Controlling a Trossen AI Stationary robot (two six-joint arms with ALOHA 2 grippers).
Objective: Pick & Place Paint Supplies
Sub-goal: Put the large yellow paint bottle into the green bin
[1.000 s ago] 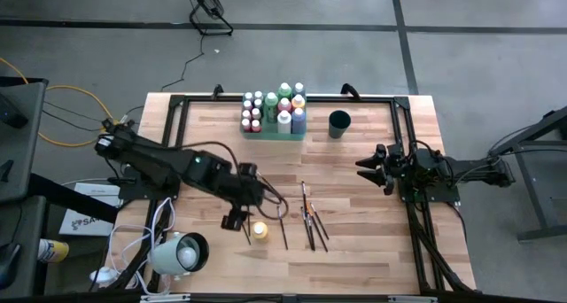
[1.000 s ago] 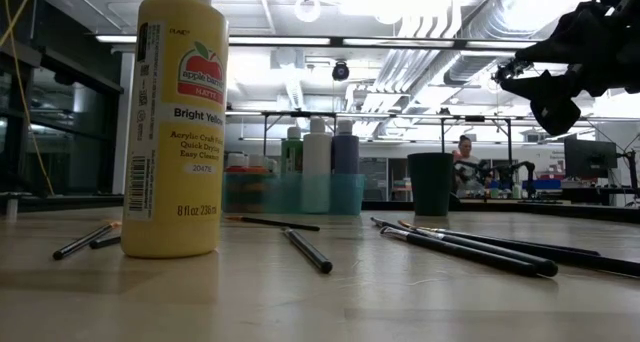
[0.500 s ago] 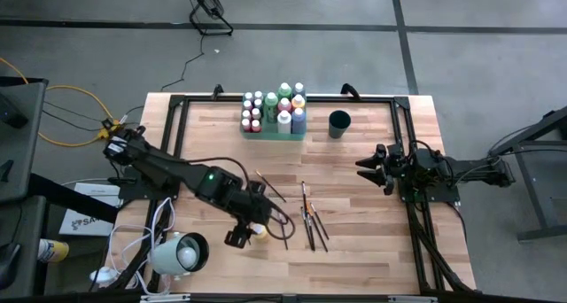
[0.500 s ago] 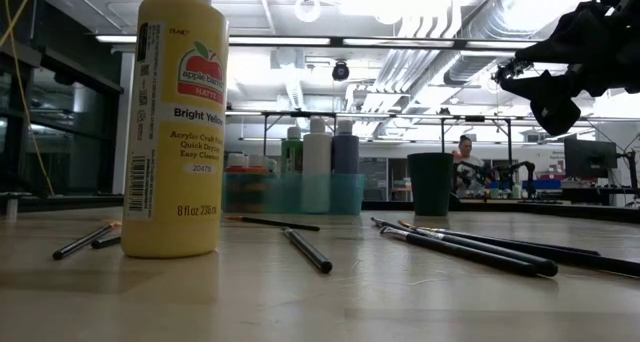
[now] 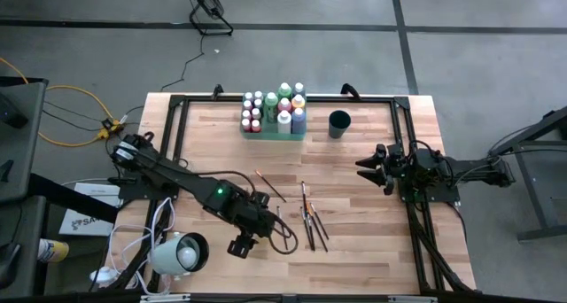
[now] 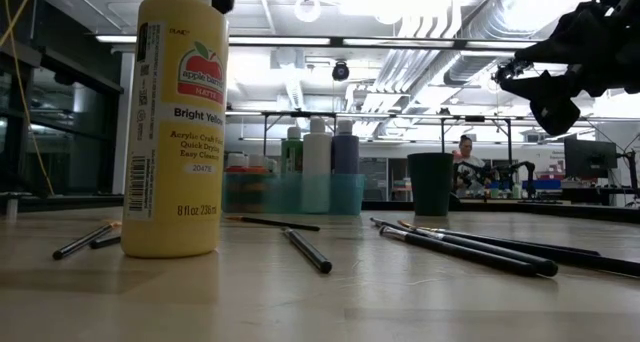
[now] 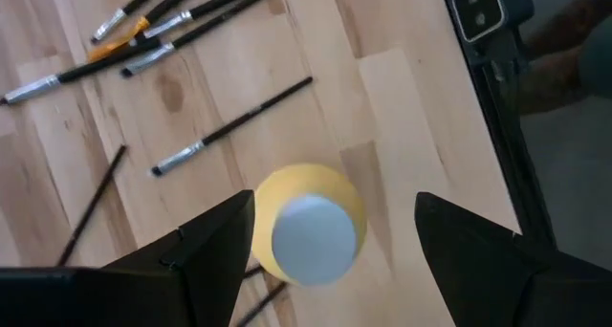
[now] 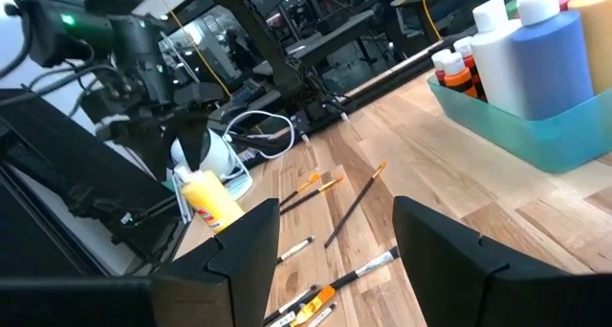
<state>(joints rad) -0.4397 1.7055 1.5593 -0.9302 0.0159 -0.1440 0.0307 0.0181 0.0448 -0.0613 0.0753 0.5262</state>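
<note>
On a pale wooden-plank table (image 5: pixel 354 152) ringed by a black metal frame, two dark robot arms work at sorting paint supplies. At the table's far edge sits a translucent green rectangular tray (image 5: pixel 274 131) packed with small paint bottles (image 5: pixel 283 119) of several colours, all capped in white; just beside that tray, toward the right arm, stands a dark round cup (image 5: pixel 338 124).

Well in front of the tray, near the table's front edge, stands a tall yellow plastic paint bottle with a white cap (image 6: pixel 174 122), upright on the wood and labelled bright yellow. The left gripper (image 7: pixel 325 241) hangs directly over this bottle, its two dark fingers spread wide on either side of the cap and closed on nothing; from its wrist the cap shows squarely between them, still clear of both.

Between the yellow bottle and the tray, and off toward the cup's side, lie several thin dark-handled paintbrushes (image 5: pixel 309 219) scattered flat on the planks, some bunched together, one lying apart nearer the tray.

Across from the tray, at the table's right edge, the right gripper (image 5: pixel 361 167) waits in the air, well apart from the brushes, its jaws parted and holding nothing.

Beyond the cup, far back in the room, a person (image 6: pixel 464 152) is faintly visible.
</note>
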